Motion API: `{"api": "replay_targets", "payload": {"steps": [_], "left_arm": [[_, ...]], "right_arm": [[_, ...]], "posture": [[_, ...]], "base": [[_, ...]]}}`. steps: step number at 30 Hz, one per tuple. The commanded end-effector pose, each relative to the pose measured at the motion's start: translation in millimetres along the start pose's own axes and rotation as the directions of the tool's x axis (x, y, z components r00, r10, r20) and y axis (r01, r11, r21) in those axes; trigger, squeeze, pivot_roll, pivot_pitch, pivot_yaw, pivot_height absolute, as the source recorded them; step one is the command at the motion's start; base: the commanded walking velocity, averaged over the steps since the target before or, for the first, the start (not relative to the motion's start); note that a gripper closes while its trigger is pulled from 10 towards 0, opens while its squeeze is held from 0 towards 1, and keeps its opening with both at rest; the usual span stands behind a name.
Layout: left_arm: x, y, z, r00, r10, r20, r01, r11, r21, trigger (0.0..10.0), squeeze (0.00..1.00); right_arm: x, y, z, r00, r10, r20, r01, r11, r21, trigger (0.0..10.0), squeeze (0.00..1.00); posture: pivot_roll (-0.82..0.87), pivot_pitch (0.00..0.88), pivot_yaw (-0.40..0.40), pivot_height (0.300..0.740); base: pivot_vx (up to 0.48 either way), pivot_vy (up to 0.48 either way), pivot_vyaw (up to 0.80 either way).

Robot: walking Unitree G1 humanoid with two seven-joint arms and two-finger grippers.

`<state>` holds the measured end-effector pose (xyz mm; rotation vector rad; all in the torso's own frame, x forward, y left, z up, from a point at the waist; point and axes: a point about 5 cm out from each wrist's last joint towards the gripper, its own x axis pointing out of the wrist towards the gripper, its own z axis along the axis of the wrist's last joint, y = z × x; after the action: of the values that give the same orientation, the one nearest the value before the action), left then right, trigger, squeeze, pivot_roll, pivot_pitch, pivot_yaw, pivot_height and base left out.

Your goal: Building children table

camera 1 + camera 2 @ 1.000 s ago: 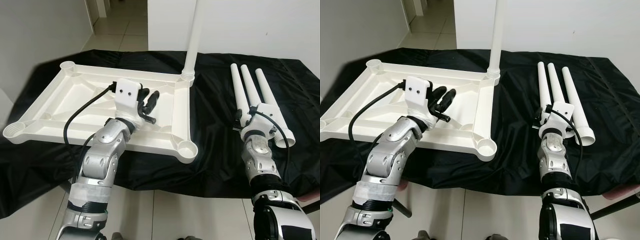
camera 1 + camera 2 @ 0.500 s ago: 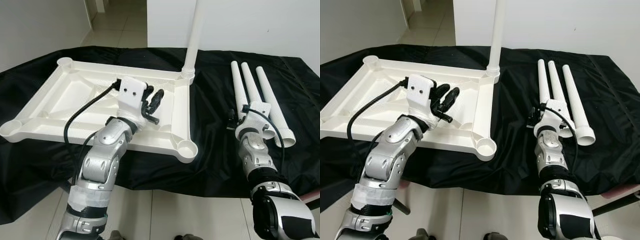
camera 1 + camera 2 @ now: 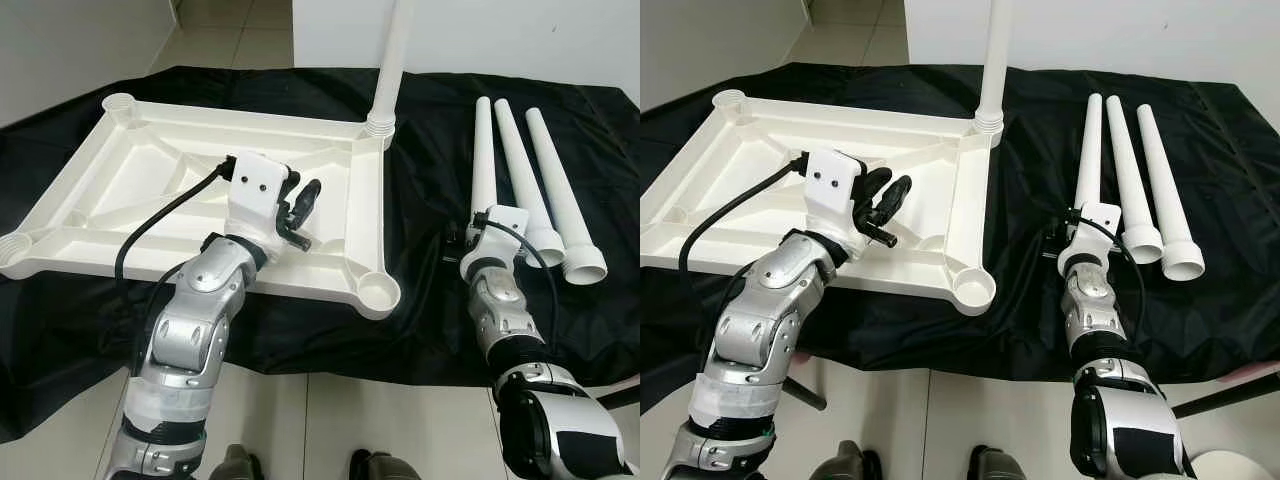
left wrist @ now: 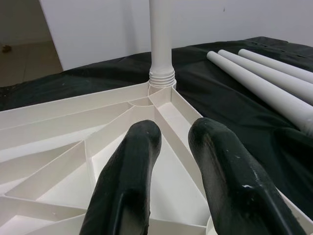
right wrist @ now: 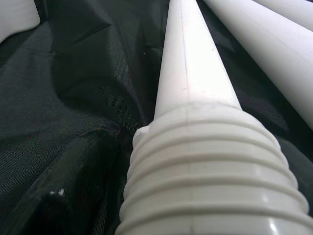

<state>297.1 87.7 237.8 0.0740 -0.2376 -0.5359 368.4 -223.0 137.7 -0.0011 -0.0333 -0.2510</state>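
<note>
Right wrist view: table leg nearer now.

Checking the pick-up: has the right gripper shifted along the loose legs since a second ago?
Yes. The right gripper has drawn back toward the robot, to the threaded end of the nearest leg.

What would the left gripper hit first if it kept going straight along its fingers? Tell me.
Probably the upright table leg screwed into the tabletop's far corner socket: the left gripper points at its base over the ribbed underside. If it runs low, a raised rib could come first; depth is unclear.
</note>
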Motion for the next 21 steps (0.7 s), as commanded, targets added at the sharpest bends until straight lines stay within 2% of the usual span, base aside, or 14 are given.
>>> {"api": "replay_targets", "payload": {"steps": [1,5,6,7,12,20,21], "left_arm": [[-1.1,-0.1,-1,0.999,0.036,-0.016,-0.036,0.999,0.015,10.0,0.00],[0.0,-0.4,-1,0.999,0.035,-0.015,-0.034,0.999,0.021,10.0,0.00],[1.4,-0.8,0,0.999,0.036,-0.014,-0.036,0.999,0.023,10.0,0.00],[2.1,-0.7,0,0.999,0.038,-0.012,-0.037,0.999,0.023,10.0,0.00],[3.6,0.4,0,0.999,0.049,-0.008,-0.049,0.998,0.027,10.0,0.00],[7.9,1.6,-1,0.998,0.058,-0.001,-0.058,0.998,0.026,10.0,0.00],[9.8,2.9,-1,0.998,0.063,0.003,-0.063,0.998,0.023,10.0,0.00]], "right_arm": [[-4.1,-0.6,-16,0.997,-0.010,-0.076,0.010,1.000,-0.001,10.0,0.00],[-3.6,-0.9,-15,0.997,-0.004,-0.071,0.003,1.000,-0.008,10.0,0.00],[-3.4,-1.5,-15,0.997,-0.002,-0.071,0.001,1.000,-0.005,1.4,0.00],[-3.3,-1.7,-16,0.997,-0.005,-0.079,0.006,1.000,0.015,0.0,0.00],[-3.3,-1.7,-16,0.996,-0.005,-0.087,0.009,0.999,0.046,0.0,0.00],[-1.9,-3.3,-15,0.996,-0.007,-0.085,0.011,0.999,0.046,0.0,0.00],[-1.2,-3.0,-12,0.998,-0.005,-0.066,0.005,1.000,0.009,10.0,0.00]], "posture": [[0.10,0.212,0.058,0.740],[0.09,0.208,0.054,0.740],[0.08,0.206,0.049,0.740],[0.08,0.203,0.047,0.740],[0.06,0.190,0.039,0.740],[0.03,0.159,0.030,0.740],[0.03,0.149,0.027,0.740]], "base": [[0.000,0.000,0.00],[0.000,0.000,0.00],[0.000,0.000,0.00],[0.000,0.000,0.00],[0.000,0.000,0.00],[0.000,0.000,0.00],[0.000,0.000,0.00]]}}
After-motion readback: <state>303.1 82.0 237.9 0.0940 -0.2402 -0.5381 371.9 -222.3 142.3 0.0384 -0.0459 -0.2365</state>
